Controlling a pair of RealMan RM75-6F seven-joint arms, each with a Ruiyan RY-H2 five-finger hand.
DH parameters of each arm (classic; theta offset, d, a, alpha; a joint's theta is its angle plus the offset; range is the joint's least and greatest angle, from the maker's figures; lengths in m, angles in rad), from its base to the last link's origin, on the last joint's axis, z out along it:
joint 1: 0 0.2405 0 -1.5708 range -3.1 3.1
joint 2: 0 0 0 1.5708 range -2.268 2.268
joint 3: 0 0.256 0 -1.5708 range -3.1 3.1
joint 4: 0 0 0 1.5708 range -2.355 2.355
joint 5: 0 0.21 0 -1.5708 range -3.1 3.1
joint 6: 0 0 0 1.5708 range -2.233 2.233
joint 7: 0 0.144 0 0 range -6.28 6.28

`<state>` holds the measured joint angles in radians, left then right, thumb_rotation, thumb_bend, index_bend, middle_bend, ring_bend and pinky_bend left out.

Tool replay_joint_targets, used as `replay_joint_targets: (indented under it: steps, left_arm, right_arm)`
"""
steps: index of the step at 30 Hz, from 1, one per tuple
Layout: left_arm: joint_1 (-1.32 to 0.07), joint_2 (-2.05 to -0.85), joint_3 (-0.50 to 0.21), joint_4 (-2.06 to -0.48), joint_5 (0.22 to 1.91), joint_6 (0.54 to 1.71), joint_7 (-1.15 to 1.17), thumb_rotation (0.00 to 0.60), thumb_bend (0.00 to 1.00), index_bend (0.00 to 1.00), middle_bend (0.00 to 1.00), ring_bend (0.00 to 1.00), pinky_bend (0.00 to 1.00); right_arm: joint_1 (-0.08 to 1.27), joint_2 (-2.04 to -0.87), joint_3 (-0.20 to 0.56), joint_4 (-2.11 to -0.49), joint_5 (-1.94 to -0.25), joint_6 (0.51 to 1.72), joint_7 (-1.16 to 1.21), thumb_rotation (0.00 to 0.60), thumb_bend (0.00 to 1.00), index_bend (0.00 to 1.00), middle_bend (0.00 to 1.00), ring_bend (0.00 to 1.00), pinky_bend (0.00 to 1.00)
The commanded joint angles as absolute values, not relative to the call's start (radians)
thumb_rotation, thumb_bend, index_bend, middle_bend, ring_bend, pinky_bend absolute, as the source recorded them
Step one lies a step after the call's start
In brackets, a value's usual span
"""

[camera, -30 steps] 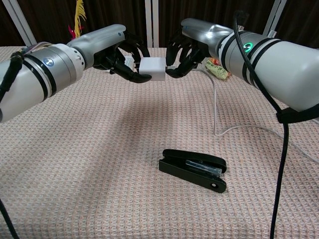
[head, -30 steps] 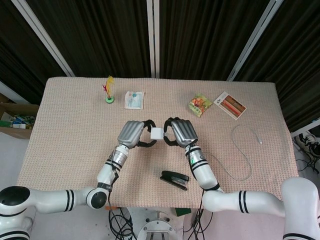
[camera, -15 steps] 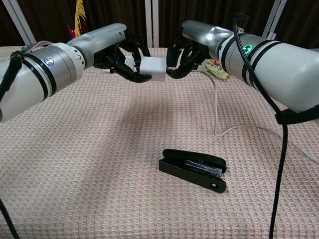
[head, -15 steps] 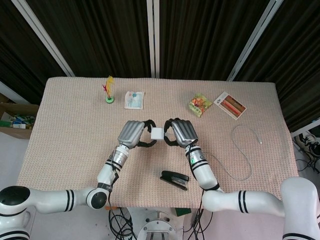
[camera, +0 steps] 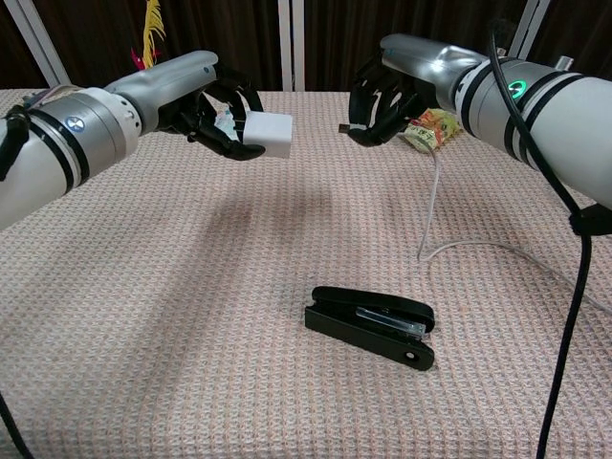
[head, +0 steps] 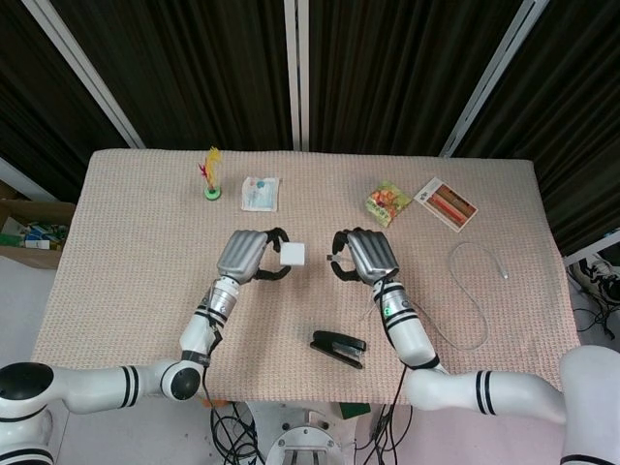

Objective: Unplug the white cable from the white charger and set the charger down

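Charger (camera: 267, 135) in left hand (camera: 212, 112)

Charger (head: 293, 254) left of cable plug (camera: 345, 126), apart; stapler (head: 338, 348) seemingly nearer robot.

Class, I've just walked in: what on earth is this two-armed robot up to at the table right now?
It is unplugging a charger. The left hand holds the white charger up above the table, while the right hand holds the plug end of the white cable. A clear gap separates the two, so the cable is out. The charger has not been set down yet. A black stapler lies on the cloth nearer the robot, untouched.
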<state>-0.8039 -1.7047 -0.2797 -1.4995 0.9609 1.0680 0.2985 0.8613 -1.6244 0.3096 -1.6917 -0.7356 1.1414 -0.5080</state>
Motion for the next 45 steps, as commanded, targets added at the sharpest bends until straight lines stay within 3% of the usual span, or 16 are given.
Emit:
replay_joint_targets:
  steps: [1,5,8,14,16,19,22,26,30,38,45]
  left_arm:
    - [-0.793,-1.714,-0.259,-1.424,0.946,1.038,0.281,0.522,0.38,0.6,0.56,0.8,0.99]
    - [-0.789,-1.748,-0.231,-1.299,0.945,0.991,0.258,0.546,0.38,0.6,0.55,0.78,0.98]
    - [-0.789,-1.77,-0.214,-1.225,0.966,0.973,0.25,0.598,0.38,0.57,0.51,0.7,0.93]
    - [-0.785,-1.754,-0.208,-1.211,0.983,0.968,0.273,0.6,0.31,0.34,0.33,0.38,0.54]
    - [-0.775,-1.738,-0.212,-1.234,0.996,0.988,0.269,0.6,0.29,0.3,0.3,0.32,0.45]
    - [-0.754,-1.69,-0.213,-1.287,1.025,1.025,0.267,0.6,0.25,0.27,0.28,0.3,0.41]
    - [-0.727,-1.628,-0.209,-1.344,1.055,1.075,0.285,0.6,0.24,0.27,0.28,0.29,0.41]
    - [-0.676,-1.514,-0.202,-1.446,1.067,1.13,0.308,0.599,0.23,0.27,0.28,0.29,0.4]
    - [-0.609,-1.397,-0.181,-1.536,1.09,1.191,0.305,0.6,0.23,0.27,0.3,0.29,0.37]
    - [-0.437,-1.137,-0.053,-1.681,1.19,1.283,0.26,0.6,0.23,0.28,0.3,0.26,0.25]
    - [-0.261,-1.084,0.032,-1.709,1.325,1.501,0.212,0.6,0.21,0.28,0.29,0.25,0.24]
  right_arm:
    - [0.847,-1.6,0.304,-1.696,-0.742,1.14,-0.498,0.6,0.48,0.65,0.48,0.36,0.48]
    - [0.837,-1.575,0.301,-1.677,-0.731,1.126,-0.488,0.6,0.48,0.65,0.47,0.36,0.48]
    - [0.841,-1.581,0.299,-1.644,-0.708,1.105,-0.488,0.6,0.48,0.65,0.46,0.36,0.48]
    - [0.869,-1.653,0.293,-1.527,-0.672,1.043,-0.476,0.6,0.48,0.6,0.42,0.35,0.45]
    - [0.881,-1.673,0.291,-1.491,-0.667,1.025,-0.481,0.6,0.44,0.46,0.36,0.31,0.42]
    - [0.886,-1.683,0.297,-1.463,-0.678,1.008,-0.461,0.6,0.32,0.22,0.24,0.21,0.34]
    - [0.87,-1.654,0.305,-1.478,-0.711,1.009,-0.425,0.6,0.25,0.09,0.18,0.17,0.31]
    - [0.816,-1.552,0.301,-1.558,-0.798,1.04,-0.366,0.6,0.24,0.07,0.18,0.16,0.3]
    - [0.723,-1.404,0.263,-1.657,-0.942,1.083,-0.275,0.6,0.29,0.07,0.19,0.16,0.3]
    - [0.466,-1.07,0.095,-1.74,-1.314,1.251,0.001,0.6,0.33,0.09,0.15,0.07,0.21]
    - [0.272,-0.978,-0.014,-1.683,-1.452,1.426,0.17,0.6,0.33,0.06,0.09,0.02,0.15]
